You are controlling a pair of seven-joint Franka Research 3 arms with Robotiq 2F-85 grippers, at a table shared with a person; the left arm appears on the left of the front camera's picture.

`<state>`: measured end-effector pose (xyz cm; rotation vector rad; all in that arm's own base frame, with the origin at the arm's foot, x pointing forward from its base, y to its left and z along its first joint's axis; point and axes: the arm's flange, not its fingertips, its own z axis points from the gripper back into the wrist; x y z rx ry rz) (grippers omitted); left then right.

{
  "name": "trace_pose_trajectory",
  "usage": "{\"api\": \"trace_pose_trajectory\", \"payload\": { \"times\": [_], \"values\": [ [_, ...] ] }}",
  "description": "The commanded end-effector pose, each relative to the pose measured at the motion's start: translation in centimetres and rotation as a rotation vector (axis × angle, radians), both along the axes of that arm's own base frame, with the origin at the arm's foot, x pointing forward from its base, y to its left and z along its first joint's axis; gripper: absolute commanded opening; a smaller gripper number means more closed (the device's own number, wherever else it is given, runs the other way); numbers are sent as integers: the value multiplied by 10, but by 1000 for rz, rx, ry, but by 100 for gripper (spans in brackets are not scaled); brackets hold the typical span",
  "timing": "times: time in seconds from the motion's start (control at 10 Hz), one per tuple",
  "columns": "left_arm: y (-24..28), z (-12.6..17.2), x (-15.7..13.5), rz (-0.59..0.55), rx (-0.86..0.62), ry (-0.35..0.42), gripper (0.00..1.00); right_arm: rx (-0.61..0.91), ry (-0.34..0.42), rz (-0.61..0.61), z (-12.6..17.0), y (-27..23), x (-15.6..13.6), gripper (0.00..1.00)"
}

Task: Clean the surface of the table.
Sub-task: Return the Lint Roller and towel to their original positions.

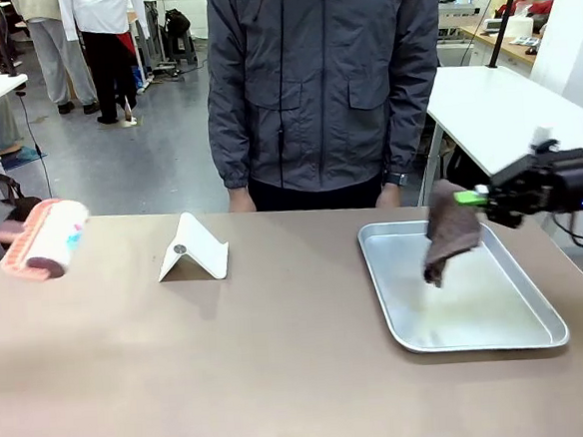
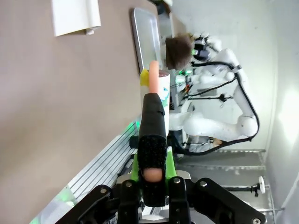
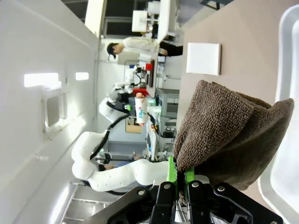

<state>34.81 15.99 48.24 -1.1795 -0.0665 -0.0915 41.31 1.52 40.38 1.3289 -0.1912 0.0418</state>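
A white folded stand (image 1: 193, 249) sits left of a metal tray (image 1: 478, 305).

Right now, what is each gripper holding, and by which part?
The right gripper pinches the brown cloth by its upper edge above the tray; the left gripper clamps the lint roller by its handle.

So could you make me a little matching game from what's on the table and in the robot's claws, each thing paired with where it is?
Things:
1. brown cloth
2. lint roller
3. white stand
4. metal tray

Places:
A. lying flat on the table, toward the robot's right side
B. pinched in the right gripper, hanging over the tray
C. standing on the table in front of the person, left of the tray
D. held by the left gripper at the table's left edge

Pairs: 1-B, 2-D, 3-C, 4-A
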Motion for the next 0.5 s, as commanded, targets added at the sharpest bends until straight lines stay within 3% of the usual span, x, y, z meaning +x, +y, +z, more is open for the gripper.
{"api": "trace_pose_trajectory", "payload": {
  "times": [0.0, 0.2, 0.4],
  "values": [
    [-47, 30, 27, -18, 128, 34, 22, -34, 38, -14, 9, 44, 28, 7],
    [-118, 65, 58, -23, 297, 42, 22, -102, 51, 107, 4, 104, 49, 7],
    [-178, 80, 81, -19, 424, 40, 22, -193, 84, 154, -18, 152, 67, 7]
  ]
}}
